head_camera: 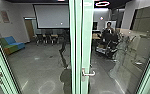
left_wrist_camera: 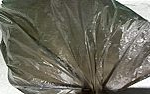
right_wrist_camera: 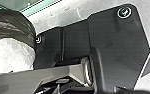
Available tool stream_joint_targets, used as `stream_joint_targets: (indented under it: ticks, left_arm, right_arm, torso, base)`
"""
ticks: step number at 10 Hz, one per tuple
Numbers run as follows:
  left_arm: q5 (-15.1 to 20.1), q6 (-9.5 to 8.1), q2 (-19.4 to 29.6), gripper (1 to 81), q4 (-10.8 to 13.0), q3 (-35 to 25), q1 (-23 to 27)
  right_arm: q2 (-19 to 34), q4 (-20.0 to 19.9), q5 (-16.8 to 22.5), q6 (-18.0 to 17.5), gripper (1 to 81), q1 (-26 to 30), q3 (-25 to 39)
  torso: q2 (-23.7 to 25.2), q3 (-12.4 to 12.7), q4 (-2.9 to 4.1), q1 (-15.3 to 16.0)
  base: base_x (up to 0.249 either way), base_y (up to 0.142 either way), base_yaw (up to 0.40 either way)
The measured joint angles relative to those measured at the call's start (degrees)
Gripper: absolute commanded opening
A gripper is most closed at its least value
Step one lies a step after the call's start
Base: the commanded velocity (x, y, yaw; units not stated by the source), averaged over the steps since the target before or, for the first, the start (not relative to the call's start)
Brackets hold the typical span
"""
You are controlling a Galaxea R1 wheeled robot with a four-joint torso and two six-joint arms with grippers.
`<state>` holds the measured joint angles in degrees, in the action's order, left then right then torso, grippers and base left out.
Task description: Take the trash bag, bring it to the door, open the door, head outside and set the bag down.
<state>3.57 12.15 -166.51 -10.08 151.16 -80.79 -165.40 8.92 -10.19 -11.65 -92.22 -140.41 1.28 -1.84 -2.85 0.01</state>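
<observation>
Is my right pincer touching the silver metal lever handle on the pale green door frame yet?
Apart. The head view shows the lever handle bare, jutting from the door frame with nothing against it.

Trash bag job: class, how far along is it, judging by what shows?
Pickup looks done: the bag bunches together, seemingly held by the left arm. In hand: carrying, with the door close ahead. Left, seemingly: opening the door, which looks shut, going outside, lowering the bag.
</observation>
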Motion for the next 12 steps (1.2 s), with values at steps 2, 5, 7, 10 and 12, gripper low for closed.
stream_joint_targets:
  ticks: [2, 5, 7, 10, 12]
  left_arm:
    - [0.0, 0.00, 0.0, 1.0, 0.0, 0.0, -0.1]
    - [0.1, 0.00, 0.0, 1.0, 0.0, 0.0, -0.2]
    - [0.0, 0.00, 0.0, 1.0, 0.0, 0.0, 0.1]
    - [0.0, 0.00, 0.0, 1.0, -0.1, 0.0, 0.1]
    - [0.0, -0.02, 0.0, 1.0, -0.1, 0.0, 0.2]
  right_arm:
    - [0.0, 0.0, 0.1, 0.0, 81.1, 0.0, -0.1]
    - [-0.1, 0.0, 0.1, 0.0, 81.1, 0.1, -0.2]
    - [-0.2, 0.0, 0.1, 0.0, 81.1, 0.0, -0.2]
    - [-0.2, 0.0, 0.1, 0.0, 81.1, 0.0, -0.2]
    - [-0.2, 0.0, 0.1, 0.0, 81.1, 0.0, -0.2]
  torso:
    - [0.0, 0.0, 0.00, 0.0]
    - [0.0, 0.0, 0.00, 0.0]
    - [0.0, 0.0, 0.00, 0.0]
    - [0.0, 0.0, 0.00, 0.0]
    - [0.0, 0.0, 0.00, 0.0]
  base:
    - [0.000, 0.000, 0.168]
    - [0.000, 0.000, 0.037]
    - [0.000, 0.000, 0.000]
    - [0.000, 0.000, 0.000]
    - [0.000, 0.000, 0.000]
